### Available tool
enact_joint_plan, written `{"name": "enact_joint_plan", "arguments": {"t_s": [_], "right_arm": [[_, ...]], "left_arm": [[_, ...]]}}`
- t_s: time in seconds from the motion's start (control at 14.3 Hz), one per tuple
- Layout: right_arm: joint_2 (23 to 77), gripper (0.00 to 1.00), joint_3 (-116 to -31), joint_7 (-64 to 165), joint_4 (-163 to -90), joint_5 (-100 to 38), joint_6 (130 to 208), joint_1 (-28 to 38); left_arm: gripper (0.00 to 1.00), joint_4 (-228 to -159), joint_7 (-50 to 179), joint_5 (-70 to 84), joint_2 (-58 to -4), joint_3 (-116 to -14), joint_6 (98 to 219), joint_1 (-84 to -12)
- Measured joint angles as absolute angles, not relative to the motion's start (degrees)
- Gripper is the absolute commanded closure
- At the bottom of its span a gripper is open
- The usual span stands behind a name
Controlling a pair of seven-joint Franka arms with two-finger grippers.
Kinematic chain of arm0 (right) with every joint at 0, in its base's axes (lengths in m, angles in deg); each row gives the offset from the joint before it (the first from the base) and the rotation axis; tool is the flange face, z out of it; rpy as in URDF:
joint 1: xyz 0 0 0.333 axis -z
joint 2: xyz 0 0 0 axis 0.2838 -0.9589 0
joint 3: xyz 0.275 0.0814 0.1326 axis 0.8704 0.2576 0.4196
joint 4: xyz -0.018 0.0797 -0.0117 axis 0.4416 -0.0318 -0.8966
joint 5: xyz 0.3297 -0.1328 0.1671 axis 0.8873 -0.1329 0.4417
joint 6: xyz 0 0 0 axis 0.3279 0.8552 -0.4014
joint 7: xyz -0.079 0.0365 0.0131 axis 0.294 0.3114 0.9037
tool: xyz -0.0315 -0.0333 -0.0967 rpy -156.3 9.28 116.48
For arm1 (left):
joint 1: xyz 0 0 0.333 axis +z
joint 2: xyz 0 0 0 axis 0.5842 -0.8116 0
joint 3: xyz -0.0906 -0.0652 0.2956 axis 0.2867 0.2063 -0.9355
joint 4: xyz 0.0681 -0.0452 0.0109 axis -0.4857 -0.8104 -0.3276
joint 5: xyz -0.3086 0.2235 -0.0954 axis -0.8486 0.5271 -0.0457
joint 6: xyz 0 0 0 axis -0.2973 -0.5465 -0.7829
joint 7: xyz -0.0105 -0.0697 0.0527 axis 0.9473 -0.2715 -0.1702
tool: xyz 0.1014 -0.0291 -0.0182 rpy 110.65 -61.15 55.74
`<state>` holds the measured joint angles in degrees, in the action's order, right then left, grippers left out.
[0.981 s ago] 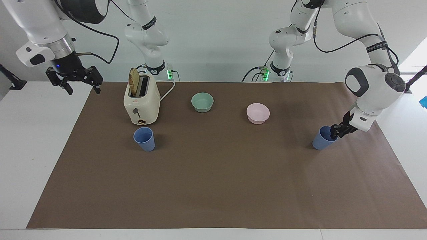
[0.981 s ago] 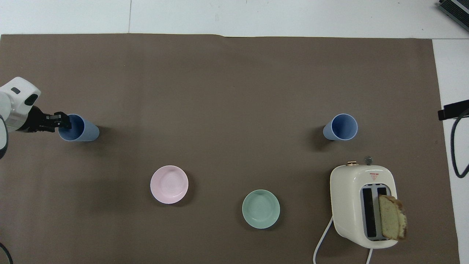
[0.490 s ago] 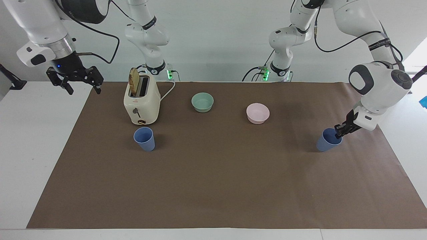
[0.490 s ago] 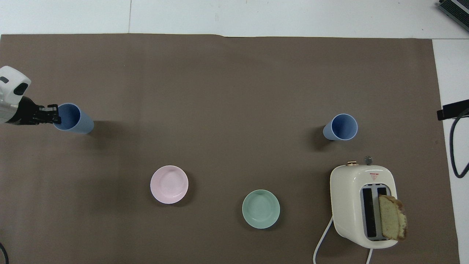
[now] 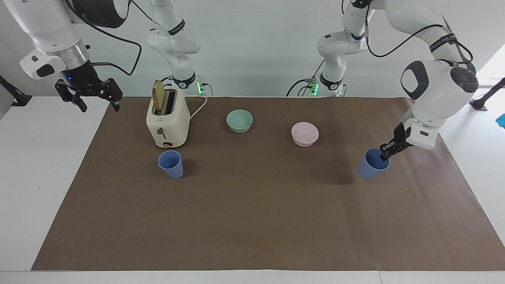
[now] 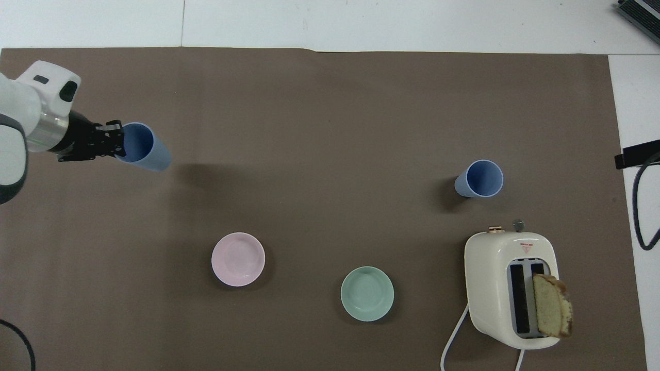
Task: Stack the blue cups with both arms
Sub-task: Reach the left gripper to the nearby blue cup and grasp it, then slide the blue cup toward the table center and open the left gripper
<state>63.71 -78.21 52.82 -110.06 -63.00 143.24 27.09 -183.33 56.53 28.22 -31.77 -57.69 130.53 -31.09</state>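
My left gripper (image 5: 385,152) (image 6: 117,145) is shut on the rim of one blue cup (image 5: 371,163) (image 6: 144,149) and holds it tilted, lifted above the brown mat at the left arm's end of the table. The other blue cup (image 5: 171,164) (image 6: 480,178) stands upright on the mat, beside the toaster and farther from the robots than it. My right gripper (image 5: 89,96) is open and empty, up in the air over the mat's edge at the right arm's end; it is out of the overhead view.
A cream toaster (image 5: 167,118) (image 6: 512,286) with a bread slice sticking out stands toward the right arm's end. A pale green bowl (image 5: 239,120) (image 6: 367,293) and a pink bowl (image 5: 304,133) (image 6: 238,258) sit mid-table, nearer to the robots than the cups.
My left gripper has lifted the blue cup off the mat and carried it toward the middle of the table. The right arm has barely moved.
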Motion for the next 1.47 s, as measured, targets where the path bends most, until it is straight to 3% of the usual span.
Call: {"name": "enact_joint_plan", "arguments": {"t_s": [0.35, 0.84, 1.47], "right_arm": [[63.7, 0.00, -78.2, 52.8, -110.1, -63.0, 143.2, 27.1], [63.7, 0.00, -78.1, 52.8, -110.1, -63.0, 143.2, 27.1], [63.7, 0.00, -78.1, 52.8, -110.1, -63.0, 143.2, 27.1]], "left_arm": [[1.00, -183.7, 45.2, 25.6, -32.0, -57.6, 131.4, -41.8], [1.00, -187.0, 35.7, 24.6, -35.3, -57.6, 143.0, -53.7], [1.00, -189.9, 35.3, 24.6, -37.6, -57.7, 147.6, -56.1]]}}
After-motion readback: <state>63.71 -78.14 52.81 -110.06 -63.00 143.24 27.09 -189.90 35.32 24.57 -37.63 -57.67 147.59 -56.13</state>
